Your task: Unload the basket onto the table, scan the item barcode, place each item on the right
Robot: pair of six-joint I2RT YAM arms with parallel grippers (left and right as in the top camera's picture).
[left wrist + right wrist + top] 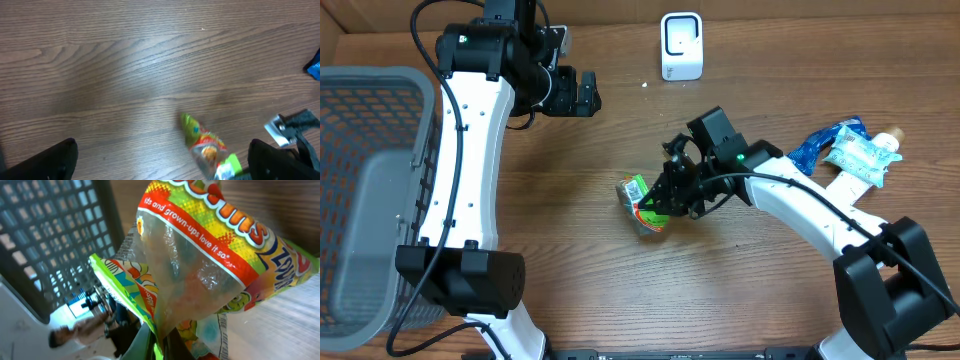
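Wood-grain table, white barcode scanner (681, 45) at the far edge, grey mesh basket (360, 150) on the left edge, blue packets (845, 148) at the right edge. Right pincer (665, 203) is clamped shut on one edge of the gummy candy bag (640, 205) near the table's middle, probably to leave the printed faces free to turn toward the scanner; can't tell if the bag is off the wood. Right arm reaches in low from the near right corner, elbow bent, wrist angled down, while the left arm folds toward the far edge with the left pincer (583, 92) wide open, empty, well apart from the bag.
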